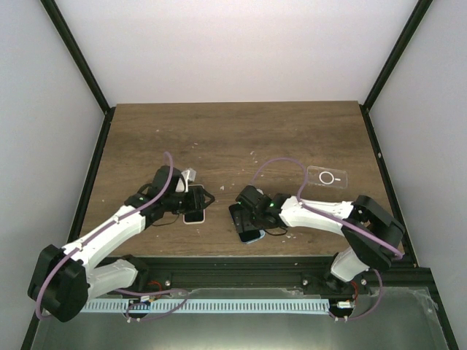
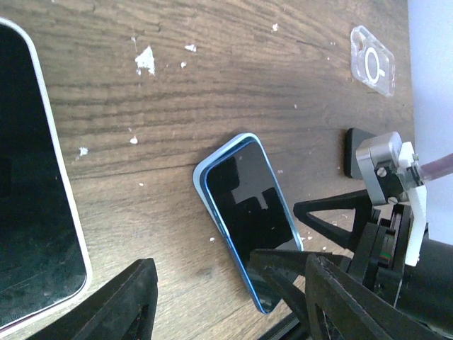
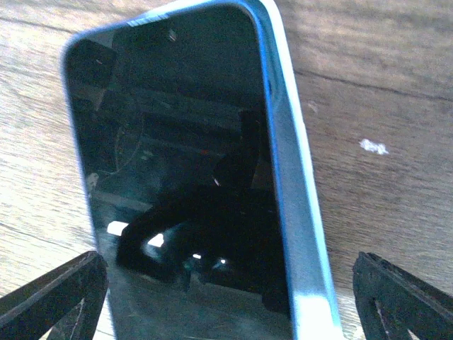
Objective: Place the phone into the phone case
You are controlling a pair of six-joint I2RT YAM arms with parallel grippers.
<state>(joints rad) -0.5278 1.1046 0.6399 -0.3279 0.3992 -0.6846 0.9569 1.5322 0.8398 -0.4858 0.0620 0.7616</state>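
At near edge of tabletop [image 1: 233, 131], your right jaws spread wide astride blue phone [image 3: 191, 177], flat, ungripped, likely lining up pickup. Beside white phone [image 2: 28, 212], left jaws parted, empty. Well apart, far right, lies clear case [image 1: 328, 177].

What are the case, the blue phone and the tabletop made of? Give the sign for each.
Phone case: likely clear plastic; the wood shows through it.
Blue phone: glossy, glass-like front showing reflections, in a smooth blue rim, plastic or metal.
Table: wood or wood-look laminate, matte, with grain lines.
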